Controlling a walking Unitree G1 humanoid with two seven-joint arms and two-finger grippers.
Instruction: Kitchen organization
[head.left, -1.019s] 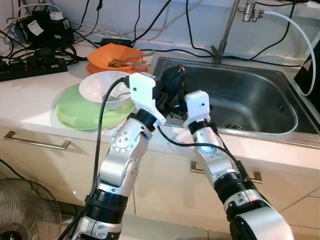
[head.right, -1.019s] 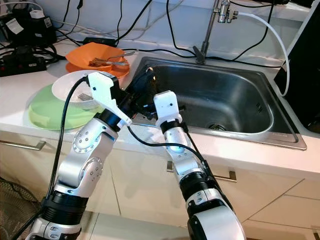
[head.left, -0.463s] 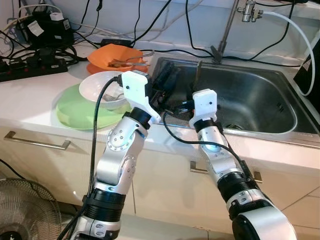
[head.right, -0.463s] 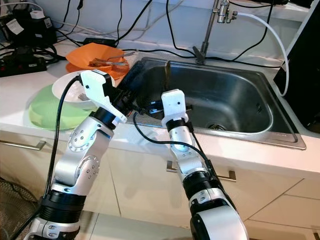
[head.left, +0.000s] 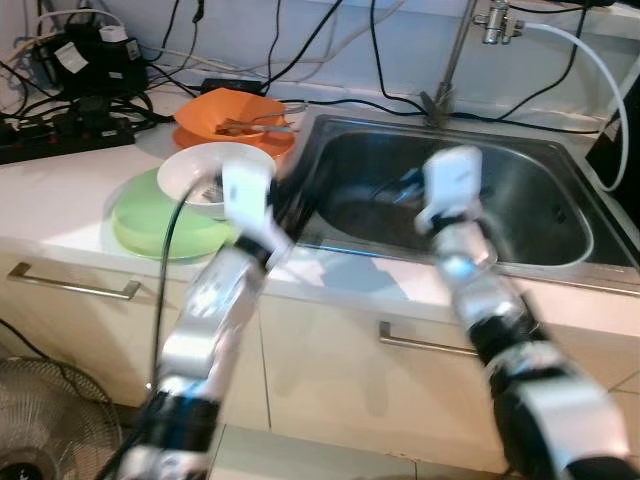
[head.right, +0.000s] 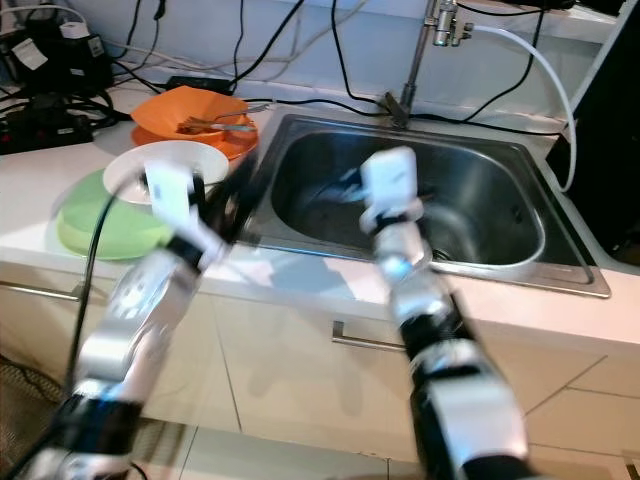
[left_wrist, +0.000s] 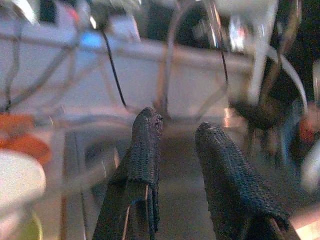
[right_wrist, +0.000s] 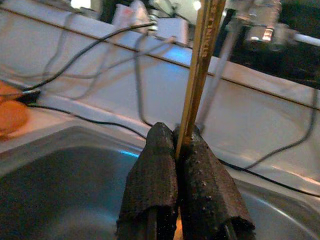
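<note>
Head views, both arms blurred. White surface (head.left: 60, 215) with a steel sink (head.left: 520, 200) set into it; tap (head.left: 455, 60) at the back rim. Left of the sink: green plate (head.left: 150, 225) with a white bowl (head.left: 205, 172) on it, and behind them an orange bowl (head.left: 228, 112) holding cutlery. Black cables and a power strip (head.left: 60, 135) along the back wall. Cabinet fronts with metal handles (head.left: 75, 285) below; a fan (head.left: 45, 430) on the floor at lower left.

Left arm reaches up over the front edge of the surface, just beside the sink's left rim and near the white bowl. Right arm reaches over the front rim, its white wrist above the basin; the claw tips are too smeared here to read.

Left wrist view: left claw (left_wrist: 177, 150) with fingers apart and nothing between them, pointing across the sink toward the back wall; orange and white shapes at one edge.

Right wrist view: right claw (right_wrist: 177, 150) pressed together on a thin metal handle (right_wrist: 202, 60), lettering along it, possibly a utensil's. The handle stands up out of the fingertips, above the sink basin, with the wall and cables behind.
</note>
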